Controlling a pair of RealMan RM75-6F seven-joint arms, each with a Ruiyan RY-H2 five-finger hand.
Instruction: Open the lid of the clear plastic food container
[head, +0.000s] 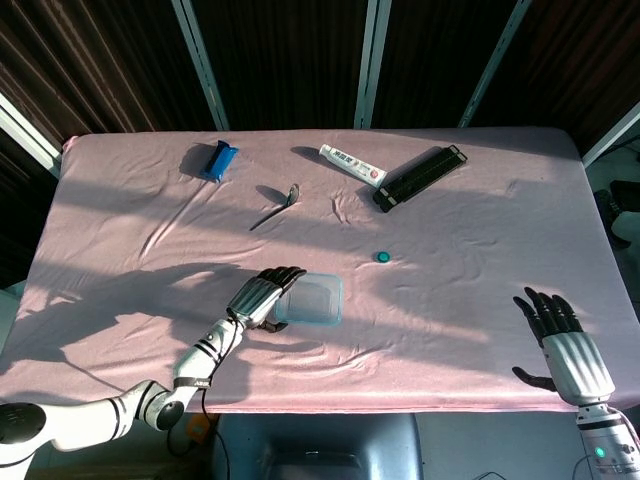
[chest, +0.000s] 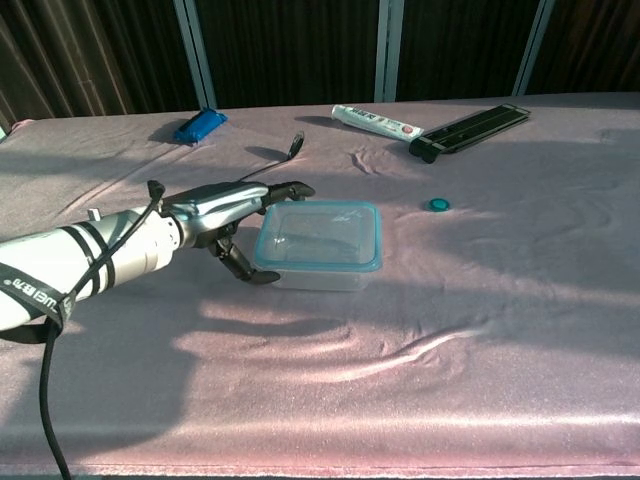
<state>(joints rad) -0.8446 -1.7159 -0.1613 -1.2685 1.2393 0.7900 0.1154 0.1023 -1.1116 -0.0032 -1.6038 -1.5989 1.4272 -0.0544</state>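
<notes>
Silver left robot hand (chest: 232, 212) against container (chest: 320, 243)

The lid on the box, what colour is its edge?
The lid is clear with a teal-blue edge, best seen in the chest view.

Looks like a robot test lab; table (head: 480, 330) draped in pink cloth, dark slatted wall panels (head: 280, 60) at 12 o'clock; staged odds and ends.

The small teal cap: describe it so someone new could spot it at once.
On the pink table, look right of the container that the left hand touches. The cap lies alone there, nearer than the black bar: a tiny round teal disc, much the smallest item.
</notes>
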